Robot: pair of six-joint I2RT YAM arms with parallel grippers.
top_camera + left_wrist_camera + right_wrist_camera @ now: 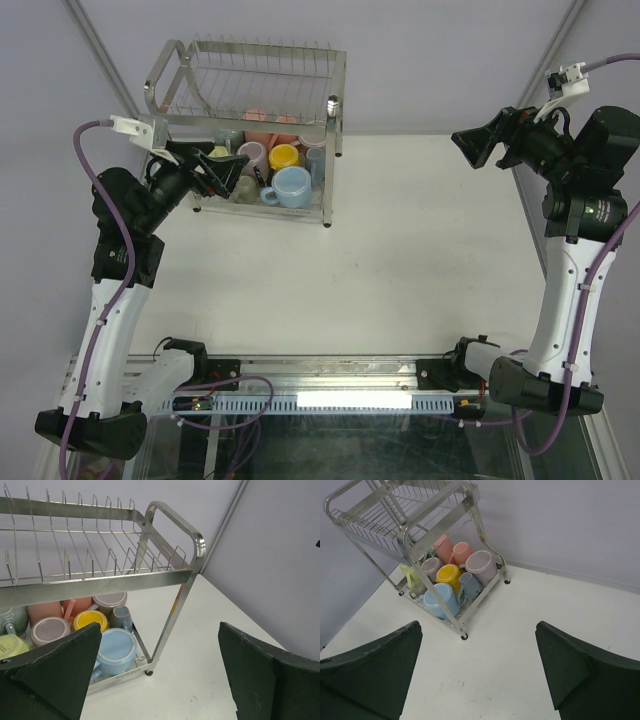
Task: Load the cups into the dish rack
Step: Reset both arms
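Left gripper [232, 172] and right gripper [472, 150] gape empty; colourful ceramic mugs [292, 186] fill the chrome wire dish rack [337, 120]. Loading looks done, so back left out without clipping tubing.

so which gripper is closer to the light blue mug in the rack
Left. The left gripper is high in front of the dish rack, above and left of the light blue mug; the right gripper is far off to its right.
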